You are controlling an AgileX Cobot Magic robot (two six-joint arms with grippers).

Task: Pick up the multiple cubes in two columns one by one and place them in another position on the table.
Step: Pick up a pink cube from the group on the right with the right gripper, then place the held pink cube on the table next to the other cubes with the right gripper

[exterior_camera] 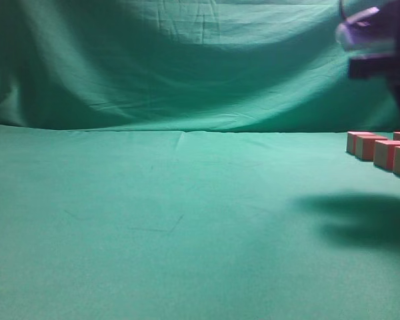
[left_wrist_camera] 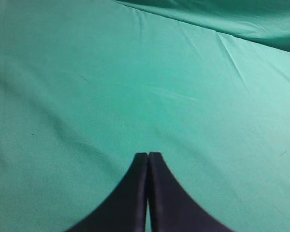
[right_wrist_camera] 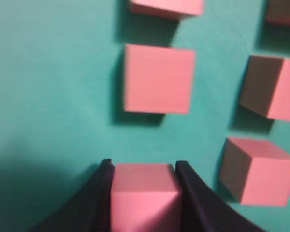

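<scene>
- In the right wrist view, nearest the camera, the right gripper (right_wrist_camera: 144,193) has its two black fingers (right_wrist_camera: 99,203) against the left and right faces of one pink cube (right_wrist_camera: 144,195); the jaws are narrowed onto it and it sits squarely between them.
- Whether that held cube is resting on the table (right_wrist_camera: 48,96) or lifted off it cannot be told from this view.
- Just beyond the held cube, in the same column, lies a second cube (right_wrist_camera: 158,79) flat on the green cloth, apart from the held one.
- Beyond that, at the top edge, the lower part of a third cube (right_wrist_camera: 166,8) shows.
- To the right of the held cube stands a neighbouring cube (right_wrist_camera: 256,170), turned at a slight angle; further on lies another (right_wrist_camera: 270,87), and a corner of one more (right_wrist_camera: 282,12) at the top right.
- In the left wrist view, the left gripper (left_wrist_camera: 148,159) has its fingertips pressed together with nothing between them, over bare green cloth.
- In the exterior view, a row of cubes (exterior_camera: 380,150) sits at the far right of the table, below the blurred dark right arm (exterior_camera: 380,40), with the draped green backdrop (exterior_camera: 187,60) behind.
</scene>
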